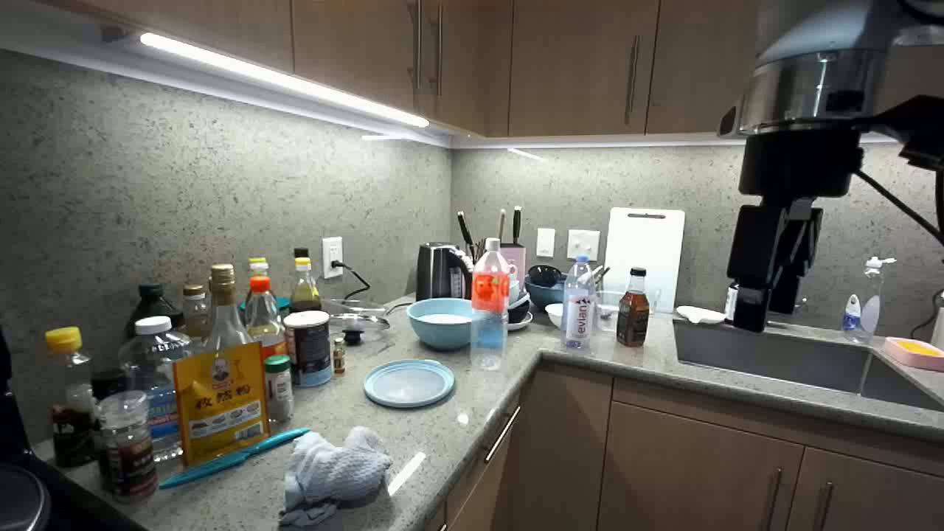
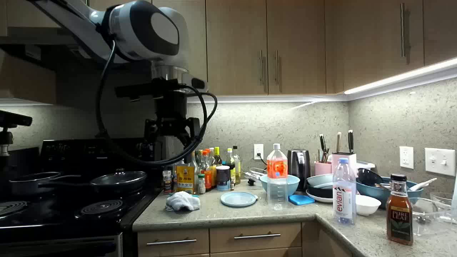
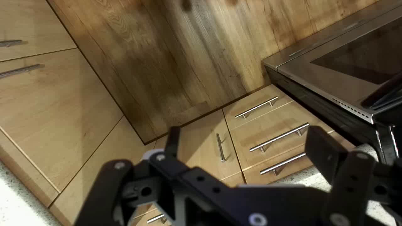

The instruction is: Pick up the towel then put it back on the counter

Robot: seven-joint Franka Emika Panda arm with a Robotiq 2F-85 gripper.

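A light grey-blue towel lies crumpled on the stone counter, in front of a yellow spice packet and a teal knife. In an exterior view the towel sits near the counter's end beside the stove. My gripper hangs well above the counter, pointing down, apart from the towel. It also shows in an exterior view. In the wrist view the gripper has its fingers wide apart with nothing between them. The towel is out of the wrist view, which shows drawers, floor and a bit of counter.
Bottles and a yellow packet stand behind the towel. A blue lid, a blue bowl and a tall plastic bottle are farther along. The stove with pans adjoins the counter. A sink is set into the other counter.
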